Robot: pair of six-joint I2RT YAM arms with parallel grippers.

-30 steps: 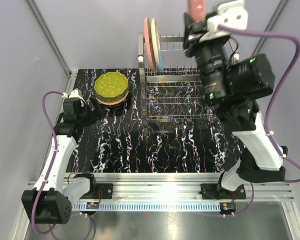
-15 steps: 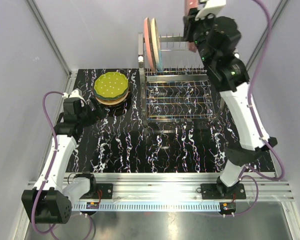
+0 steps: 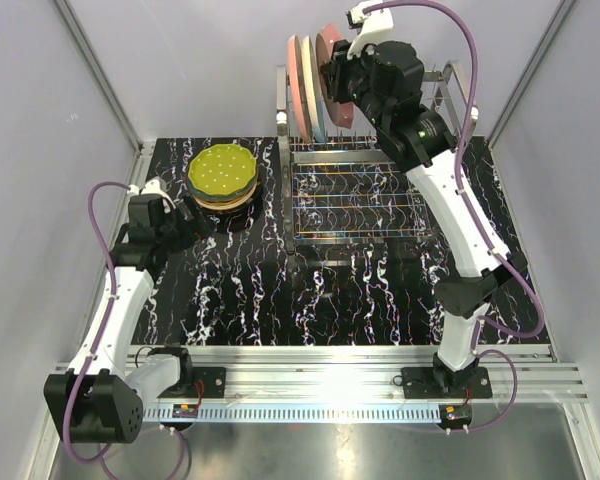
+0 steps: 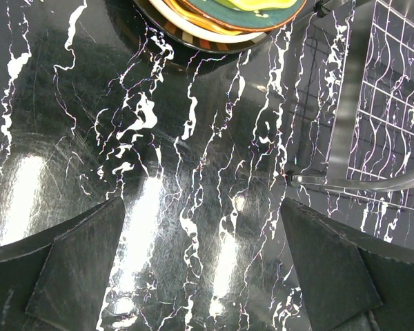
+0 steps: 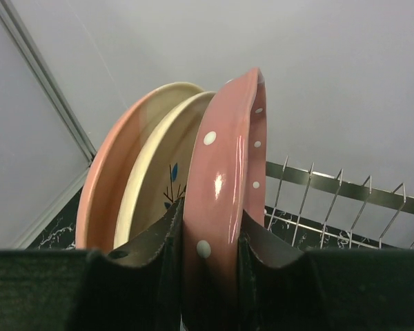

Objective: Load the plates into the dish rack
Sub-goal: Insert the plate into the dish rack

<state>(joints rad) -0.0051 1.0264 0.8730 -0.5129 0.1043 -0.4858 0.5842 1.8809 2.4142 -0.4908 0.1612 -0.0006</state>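
My right gripper is shut on the rim of the dotted pink plate, held on edge above the dish rack, just right of two plates standing in it: a pink/cream plate and a cream plate with a blue leaf. In the top view the held plate is beside those standing plates. A stack of plates topped by the dotted green plate lies on the table left of the rack. My left gripper is open and empty, low over the table near the stack.
The rack's upright tines stand to the right of the held plate. The rack's tubular frame and wire grid are at the right of the left wrist view. Grey walls enclose the black marbled table.
My right arm has swung left and down, carrying the dotted pink plate from above the rack's middle to just beside the two standing plates. The left arm has barely moved.
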